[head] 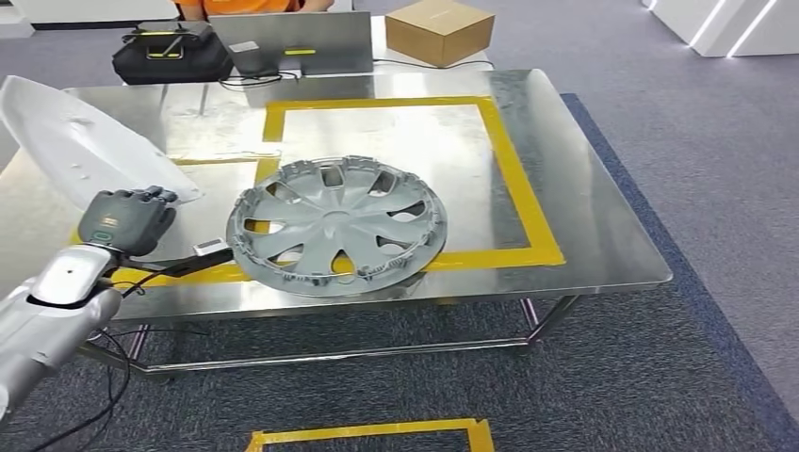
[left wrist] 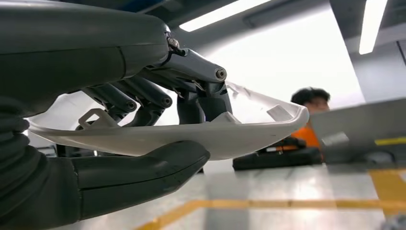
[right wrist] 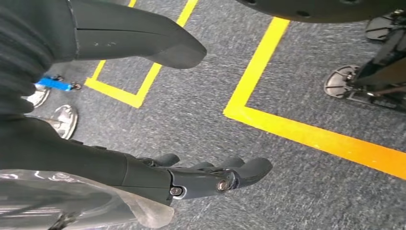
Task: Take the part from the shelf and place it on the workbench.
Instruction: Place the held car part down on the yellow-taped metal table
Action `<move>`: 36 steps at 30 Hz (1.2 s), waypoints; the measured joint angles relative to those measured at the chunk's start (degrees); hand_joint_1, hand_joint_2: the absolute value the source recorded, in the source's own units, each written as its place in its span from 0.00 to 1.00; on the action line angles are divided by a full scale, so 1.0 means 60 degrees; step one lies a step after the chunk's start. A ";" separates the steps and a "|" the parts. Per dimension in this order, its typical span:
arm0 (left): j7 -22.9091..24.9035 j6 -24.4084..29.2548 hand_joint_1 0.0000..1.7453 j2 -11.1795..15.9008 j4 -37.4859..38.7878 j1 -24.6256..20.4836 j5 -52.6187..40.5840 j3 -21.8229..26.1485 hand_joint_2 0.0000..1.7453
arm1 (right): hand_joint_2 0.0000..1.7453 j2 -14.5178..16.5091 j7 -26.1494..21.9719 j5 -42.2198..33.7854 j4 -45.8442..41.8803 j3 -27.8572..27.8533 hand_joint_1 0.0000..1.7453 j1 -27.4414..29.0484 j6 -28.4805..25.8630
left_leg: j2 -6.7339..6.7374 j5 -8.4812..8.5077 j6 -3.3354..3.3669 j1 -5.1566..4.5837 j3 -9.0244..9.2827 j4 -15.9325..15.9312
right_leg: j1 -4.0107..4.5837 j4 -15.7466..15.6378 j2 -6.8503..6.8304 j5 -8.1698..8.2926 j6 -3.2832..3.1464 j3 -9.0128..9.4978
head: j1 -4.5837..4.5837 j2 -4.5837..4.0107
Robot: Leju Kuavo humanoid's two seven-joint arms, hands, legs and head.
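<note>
- My left hand [head: 127, 218] holds the white part [head: 89, 141] at about 9 o'clock in my head view, over the left edge of the steel worktop [head: 584, 235].
- From my left wrist, my thumb [left wrist: 143, 172] lies under the part [left wrist: 191, 136] and my darker fingers [left wrist: 143, 98] curl down on it from above, so it is pinched between them (a firm, flat clasp).
- The part is a long, shallow white shell; it reaches from my hand toward 10 o'clock and is tilted, its far end higher and off the worktop.
- A grey wheel cover [head: 336, 226] lies flat on the worktop near the centre, at 3 o'clock from my left hand, overlapping the near strip of the yellow tape frame [head: 513, 160].
- A small white label [head: 211, 248] sits between my hand and the wheel cover, just beside the cover's rim.
- At 12 o'clock, beyond the worktop, stand a grey laptop [head: 292, 42], a black bag [head: 170, 52] and a cardboard box [head: 439, 30]; a person in orange [left wrist: 310, 120] sits behind them.
- My right hand [right wrist: 210, 177] hangs over grey carpet [right wrist: 191, 105] crossed by yellow floor tape [right wrist: 306, 134]; its fingers are loosely extended, apart from the thumb [right wrist: 143, 38], with nothing in them.
</note>
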 joint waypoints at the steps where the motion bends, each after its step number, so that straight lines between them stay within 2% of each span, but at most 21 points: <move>1: 0.0017 -0.0011 1.00 -0.0129 0.0218 -0.0091 -0.0025 -0.0156 1.00 | 1.00 -0.0017 0.0008 0.0008 0.0000 0.0015 0.00 0.0000 0.0010 | 0.0003 0.0015 0.0069 0.0012 0.0011 -0.0022 | -0.0009 0.0122 -0.0004 -0.0094 0.0057 -0.0073 | 0.0008 0.0000; 3: 0.0036 0.0006 1.00 -0.0405 0.0593 -0.0243 -0.0026 -0.0425 1.00 | 1.00 -0.0043 0.0022 0.0025 0.0000 0.0049 0.00 -0.0006 0.0024 | 0.0010 0.0030 0.0176 0.0031 0.0031 -0.0055 | -0.0019 0.0969 -0.0013 -0.0546 0.0141 -0.0520 | 0.0035 0.0000; 5: 0.0047 0.0045 1.00 -0.0670 0.0917 -0.0312 0.0026 -0.0648 1.00 | 1.00 -0.0049 0.0035 0.0038 0.0000 0.0067 0.00 0.0006 0.0029 | 0.0010 0.0014 0.0227 0.0009 0.0029 -0.0051 | -0.0018 0.2260 -0.0019 -0.1057 0.0178 -0.1181 | 0.0056 0.0000; 7: 0.0053 0.0069 1.00 -0.0874 0.1131 -0.0305 0.0083 -0.0801 1.00 | 1.00 -0.0058 0.0045 0.0039 0.0000 0.0075 0.00 0.0031 0.0029 | 0.0006 0.0003 0.0242 -0.0009 0.0032 -0.0045 | -0.0016 0.2838 -0.0020 -0.1127 0.0182 -0.1519 | 0.0057 0.0000; 8: 0.0055 0.0078 1.00 -0.0959 0.1203 -0.0298 0.0108 -0.0856 1.00 | 1.00 -0.0064 0.0048 0.0040 0.0000 0.0082 0.00 0.0038 0.0029 | -0.0002 0.0000 0.0244 -0.0013 0.0035 -0.0043 | -0.0015 0.2711 -0.0020 -0.0969 0.0171 -0.1485 | 0.0057 0.0000; 9: 0.0055 0.0091 1.00 -0.1035 0.1253 -0.0296 0.0133 -0.0903 1.00 | 1.00 -0.0068 0.0051 0.0042 0.0000 0.0095 0.00 0.0041 0.0029 | -0.0011 -0.0006 0.0243 -0.0015 0.0042 -0.0040 | -0.0015 0.2307 -0.0021 -0.0701 0.0149 -0.1308 | 0.0058 0.0000; 11: 0.0065 0.0139 1.00 -0.1191 0.1347 -0.0298 0.0181 -0.0996 1.00 | 1.00 -0.0081 0.0052 0.0044 0.0000 0.0127 0.00 0.0031 0.0029 | -0.0028 -0.0038 0.0218 -0.0031 0.0064 -0.0028 | -0.0008 0.1059 -0.0021 -0.0117 0.0088 -0.0688 | 0.0057 0.0000; 13: 0.0092 0.0205 1.00 -0.1298 0.1439 -0.0294 0.0208 -0.1064 1.00 | 1.00 -0.0088 0.0052 0.0040 0.0000 0.0149 0.00 0.0019 0.0029 | -0.0031 -0.0064 0.0161 -0.0064 0.0054 -0.0001 | 0.0009 0.0166 -0.0012 0.0131 0.0031 -0.0216 | 0.0044 0.0000; 16: 0.0116 0.0275 1.00 -0.1373 0.1549 -0.0262 0.0279 -0.1156 1.00 | 1.00 -0.0089 0.0059 0.0031 0.0000 0.0154 0.00 0.0050 0.0027 | -0.0028 -0.0077 0.0035 -0.0069 0.0036 0.0002 | 0.0011 0.0019 -0.0005 0.0118 -0.0083 -0.0130 | 0.0043 0.0000; 18: 0.0133 0.0346 1.00 -0.1390 0.1586 -0.0246 0.0375 -0.1193 1.00 | 1.00 -0.0090 0.0063 0.0011 0.0000 0.0154 0.00 0.0058 0.0026 | -0.0021 -0.0322 -0.0066 -0.0056 -0.0094 0.0328 | -0.0026 -0.0031 -0.0013 0.0139 -0.0201 -0.0093 | 0.0020 0.0000; 21: 0.0245 0.0565 1.00 -0.1331 0.1633 -0.0146 0.0515 -0.1198 1.00 | 1.00 -0.0095 0.0078 -0.0028 0.0000 0.0154 0.00 0.0078 0.0019 | -0.0015 -0.1086 -0.0174 -0.0025 -0.0853 0.1992 | -0.0037 -0.0049 -0.0011 0.0125 -0.0296 -0.0055 | -0.0005 0.0000; 22: 0.0332 0.0643 1.00 -0.1306 0.1651 -0.0073 0.0528 -0.1197 1.00 | 1.00 -0.0096 0.0090 -0.0043 0.0000 0.0154 0.00 0.0088 0.0017 | -0.0014 -0.1203 -0.0190 -0.0019 -0.1081 0.2452 | -0.0034 -0.0048 -0.0008 0.0118 -0.0304 -0.0045 | -0.0005 0.0000; 23: 0.0440 0.0723 1.00 -0.1279 0.1669 0.0000 0.0531 -0.1193 1.00 | 1.00 -0.0098 0.0104 -0.0057 0.0000 0.0153 0.00 0.0094 0.0014 | -0.0014 -0.1144 -0.0190 -0.0019 -0.1175 0.2602 | -0.0032 -0.0044 -0.0003 0.0113 -0.0307 -0.0036 | -0.0005 0.0000; 24: 0.0565 0.0810 1.00 -0.1249 0.1686 0.0057 0.0520 -0.1180 1.00 | 1.00 -0.0100 0.0113 -0.0073 0.0000 0.0152 0.00 0.0097 0.0013 | -0.0014 -0.0910 -0.0175 -0.0020 -0.1101 0.2384 | -0.0030 -0.0040 0.0001 0.0107 -0.0303 -0.0024 | -0.0007 0.0000; 26: 0.0781 0.1014 1.00 -0.1168 0.1706 0.0103 0.0524 -0.1086 1.00 | 1.00 -0.0099 0.0122 -0.0097 0.0000 0.0150 0.00 0.0096 0.0009 | -0.0010 -0.0245 -0.0098 -0.0032 -0.0589 0.1199 | -0.0020 -0.0031 0.0004 0.0091 -0.0279 0.0000 | -0.0005 0.0000; 27: 0.0871 0.1133 1.00 -0.1115 0.1708 0.0107 0.0547 -0.0996 1.00 | 1.00 -0.0098 0.0122 -0.0111 0.0001 0.0150 0.00 0.0094 0.0006 | -0.0006 -0.0033 -0.0057 -0.0048 -0.0317 0.0598 | -0.0001 -0.0018 0.0008 0.0077 -0.0254 -0.0003 | -0.0005 0.0000; 29: 0.1006 0.1351 1.00 -0.0989 0.1707 0.0155 0.0639 -0.0738 1.00 | 1.00 -0.0096 0.0123 -0.0137 0.0003 0.0150 0.00 0.0103 -0.0003 | 0.0002 0.0058 0.0000 -0.0088 -0.0051 0.0008 | 0.0019 -0.0015 0.0015 0.0071 -0.0182 -0.0028 | 0.0004 0.0000; 31: 0.1088 0.1464 1.00 -0.0853 0.1687 0.0278 0.0726 -0.0432 1.00 | 1.00 -0.0098 0.0125 -0.0161 0.0003 0.0150 0.00 0.0121 -0.0013 | 0.0006 0.0056 0.0062 -0.0085 -0.0016 -0.0069 | 0.0018 -0.0036 0.0019 0.0068 -0.0083 -0.0035 | 0.0004 0.0000; 33: 0.1119 0.1494 1.00 -0.0739 0.1632 0.0396 0.0765 -0.0112 1.00 | 1.00 -0.0103 0.0125 -0.0173 0.0002 0.0150 0.00 0.0129 -0.0021 | 0.0013 0.0101 0.0160 -0.0029 0.0034 -0.0146 | 0.0021 0.0203 0.0009 -0.0135 0.0012 -0.0156 | 0.0032 0.0000; 34: 0.1122 0.1502 1.00 -0.0700 0.1605 0.0439 0.0772 0.0032 1.00 | 1.00 -0.0105 0.0124 -0.0174 0.0002 0.0150 0.00 0.0127 -0.0021 | 0.0017 0.0120 0.0205 0.0000 0.0057 -0.0177 | 0.0014 0.0591 0.0003 -0.0372 0.0052 -0.0342 | 0.0062 0.0000; 36: 0.1138 0.1514 1.00 -0.0629 0.1581 0.0526 0.0769 0.0247 1.00 | 1.00 -0.0104 0.0124 -0.0176 0.0004 0.0149 0.00 0.0130 -0.0018 | 0.0017 0.0117 0.0254 -0.0002 0.0058 -0.0178 | -0.0020 0.1825 -0.0006 -0.0956 0.0120 -0.0921 | 0.0116 0.0000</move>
